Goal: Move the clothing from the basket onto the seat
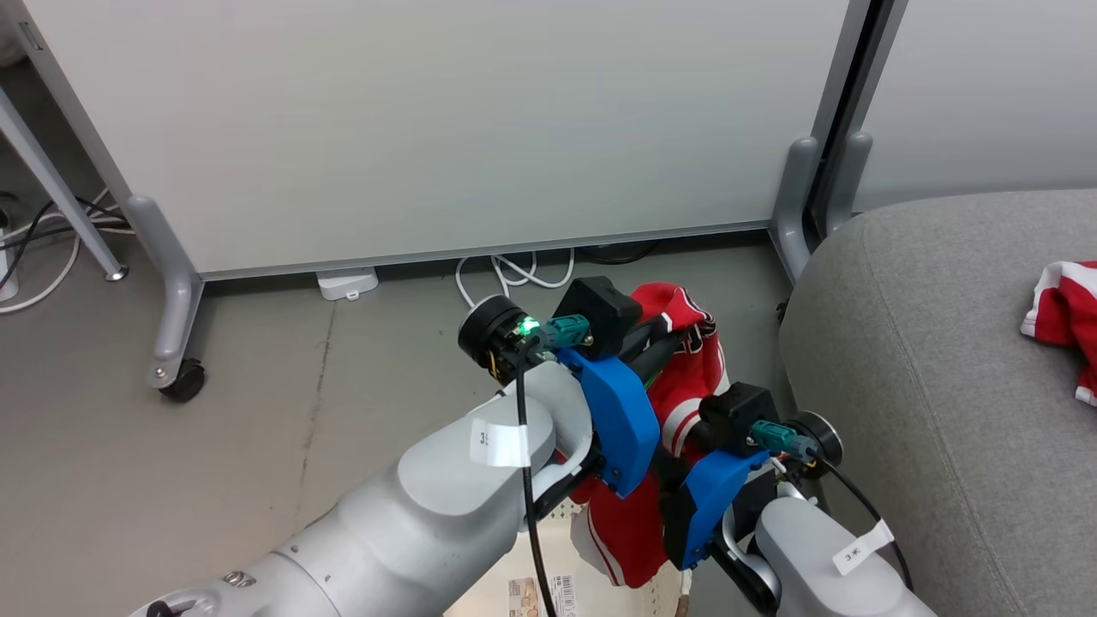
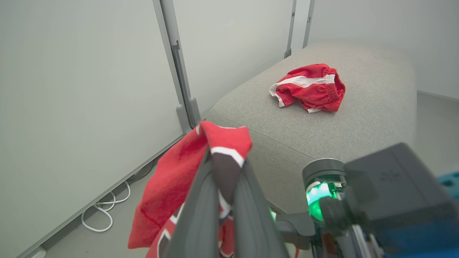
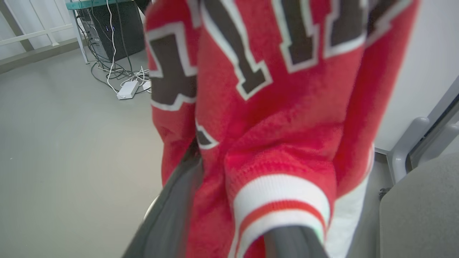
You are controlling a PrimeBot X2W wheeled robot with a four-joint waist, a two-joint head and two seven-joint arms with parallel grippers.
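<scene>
A red jersey [image 1: 690,381] with black-and-white lettering [image 3: 251,68] hangs in the air between my two grippers, beside the seat's left end. My left gripper [image 1: 690,330] is shut on its top fold [image 2: 226,143]. Lower down, my right gripper [image 1: 686,433] is closing on its striped cuff [image 3: 283,200], with cloth bunched between the fingers [image 3: 172,215]. The second garment, red shorts with white stripes [image 2: 310,87], lies crumpled on the grey seat [image 1: 926,386]. Below the arms a bit of the cream perforated basket [image 1: 561,536] shows; most of it is hidden.
A grey partition panel [image 1: 428,128] on castor feet [image 1: 182,377] stands just behind, with white cables [image 1: 514,274] and a power block [image 1: 345,283] on the floor at its base. A table leg [image 1: 60,188] slants at the far left. Bare grey floor [image 1: 257,446] lies to the left.
</scene>
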